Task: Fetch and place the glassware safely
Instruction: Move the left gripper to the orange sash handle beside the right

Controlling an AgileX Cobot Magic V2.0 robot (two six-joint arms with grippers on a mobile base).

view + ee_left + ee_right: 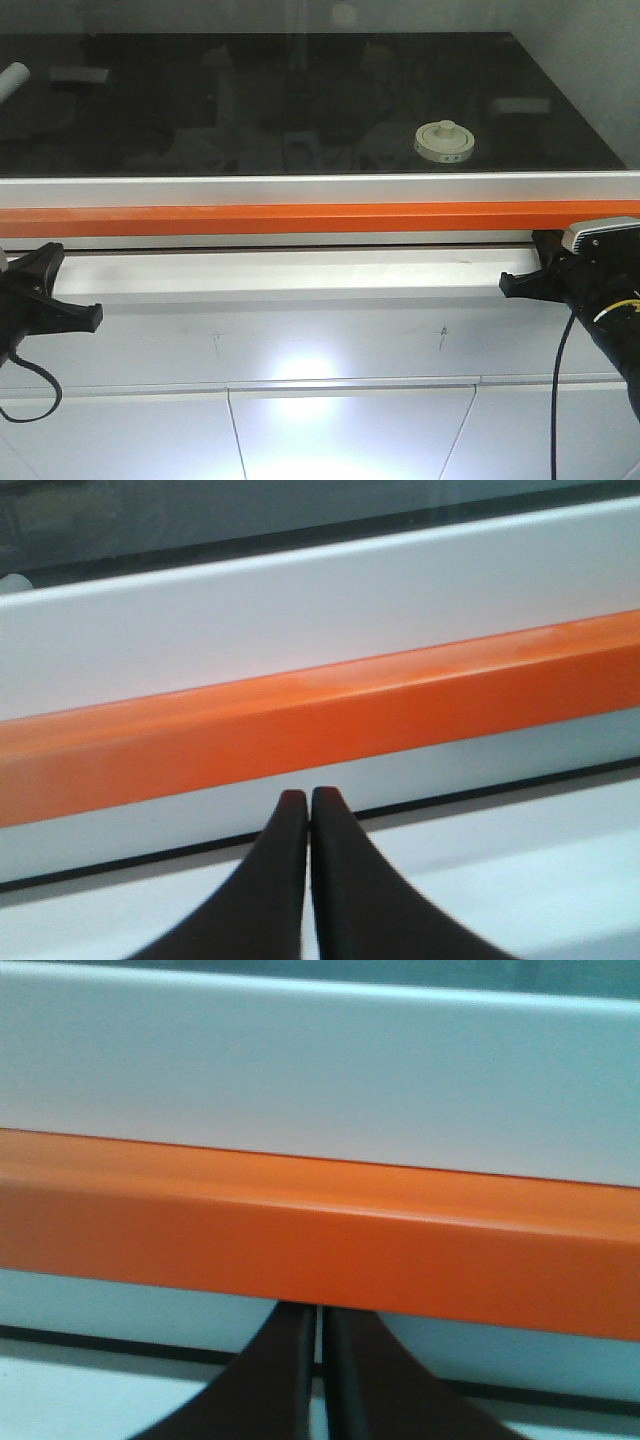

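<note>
The glassware (443, 141), a squat clear jar with a cream-white knobbed lid, stands upright on the right part of the glossy black tabletop (300, 100). Neither wrist view shows it. My left gripper (95, 315) sits low at the left, below the table's front edge and far from the jar. In its wrist view the left gripper (307, 795) is shut with nothing between the black fingers. On the right, my right gripper (505, 285) also rests below the edge, nearer the jar. The right gripper (318, 1308) is shut and empty, its tips just under the orange bar.
An orange bar (320, 218) and a silver rail (320, 188) run along the table's front edge, between both grippers and the top. A white rolled tube (12, 78) lies at the far left. A white ledge (280, 275) lies under the grippers.
</note>
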